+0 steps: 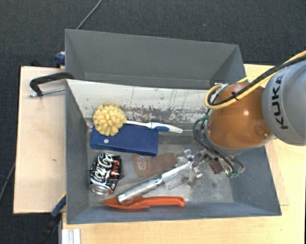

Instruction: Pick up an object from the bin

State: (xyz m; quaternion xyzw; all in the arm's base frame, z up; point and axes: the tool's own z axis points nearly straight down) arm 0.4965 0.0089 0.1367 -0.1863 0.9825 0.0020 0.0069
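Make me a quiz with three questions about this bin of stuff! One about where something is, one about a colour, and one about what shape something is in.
1. Where does the orange-handled tool lie in the bin?
A. Along the bin's near edge, just below the silver tool
B. On top of the blue block
C. Outside on the floor

2. What colour is the knobbly head of the dish brush?
A. Green
B. Yellow
C. Red

3. What shape is the black drink can in?
A. Smooth and standing tall
B. Cut in two halves
C. Crushed and dented

Answers:
1 A: it lies along the bottom of the view, under the silver tool.
2 B: the head is a pale yellow ball on a white handle.
3 C: its sides are crumpled in.
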